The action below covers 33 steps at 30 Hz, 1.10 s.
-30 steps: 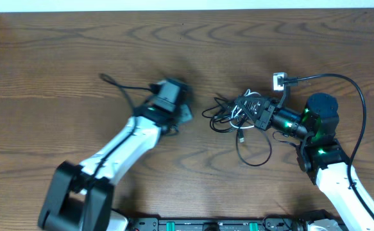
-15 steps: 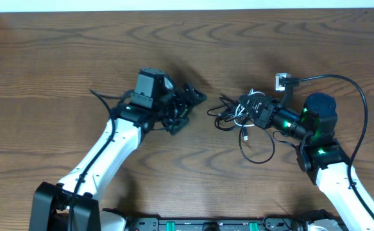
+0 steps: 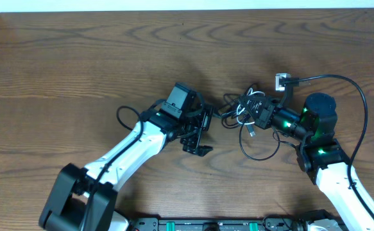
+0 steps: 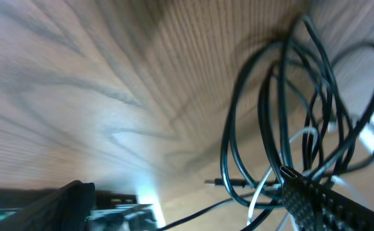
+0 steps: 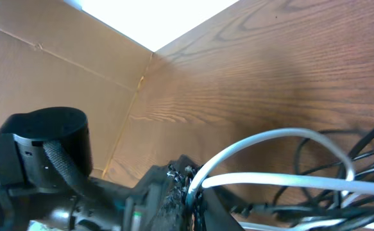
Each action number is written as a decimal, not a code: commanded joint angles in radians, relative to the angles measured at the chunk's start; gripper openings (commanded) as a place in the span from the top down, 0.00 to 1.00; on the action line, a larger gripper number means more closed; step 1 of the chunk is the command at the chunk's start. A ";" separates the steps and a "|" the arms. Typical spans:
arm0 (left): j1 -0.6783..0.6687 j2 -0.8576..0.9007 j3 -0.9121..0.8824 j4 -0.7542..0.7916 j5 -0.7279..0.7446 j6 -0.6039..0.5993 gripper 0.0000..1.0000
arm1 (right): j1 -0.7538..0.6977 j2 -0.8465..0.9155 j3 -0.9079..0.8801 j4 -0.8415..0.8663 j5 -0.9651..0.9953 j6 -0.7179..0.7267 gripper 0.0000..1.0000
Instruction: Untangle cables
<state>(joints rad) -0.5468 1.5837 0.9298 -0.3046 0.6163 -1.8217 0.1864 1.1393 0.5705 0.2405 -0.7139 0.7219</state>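
The cables (image 3: 241,109) lie as one knotted bundle right of centre in the overhead view, lifted partly off the worktop (image 3: 77,51). The right gripper (image 3: 258,110) is closed on the bundle. In the right wrist view, the white cable (image 5: 283,135) runs directly into the closed jaws, so we treat this arm as the anchor.

The left gripper (image 3: 204,131) sits just left of the bundle with its jaws fully spread and nothing between them. Its opening faces right, toward the cables, and the two fingers are spaced along the top-to-bottom direction of the frame.

In the left wrist view, the black loops stand tall in the right half of the frame, with their long axis running top to bottom. The lower right finger overlaps the strands there. We cannot tell whether it touches them.

A single black loop (image 3: 258,151) trails from the bundle toward the lower edge of the overhead frame.

We judge that the left arm, the free one, is placed to take a strand on the bundle's left side. Pulling left, away from the anchor, could tighten the knot if several loops are caught together.
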 commanded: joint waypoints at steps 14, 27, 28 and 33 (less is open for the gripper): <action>0.083 0.048 -0.009 0.272 0.023 -0.186 0.00 | -0.002 -0.004 0.010 -0.052 -0.022 -0.021 0.99; 0.086 0.049 -0.009 0.191 -0.025 0.325 0.00 | -0.002 -0.004 0.010 -0.066 -0.022 -0.021 0.99; 0.082 0.049 -0.009 0.156 -0.022 0.296 0.00 | -0.002 -0.004 0.010 -0.071 -0.022 -0.021 0.99; 0.035 0.049 -0.010 0.085 -0.027 0.175 0.00 | -0.002 -0.004 0.010 -0.080 -0.021 -0.021 0.99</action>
<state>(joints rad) -0.4805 1.6245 0.9222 -0.2134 0.5964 -1.5887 0.1864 1.1393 0.5705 0.1539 -0.7223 0.7216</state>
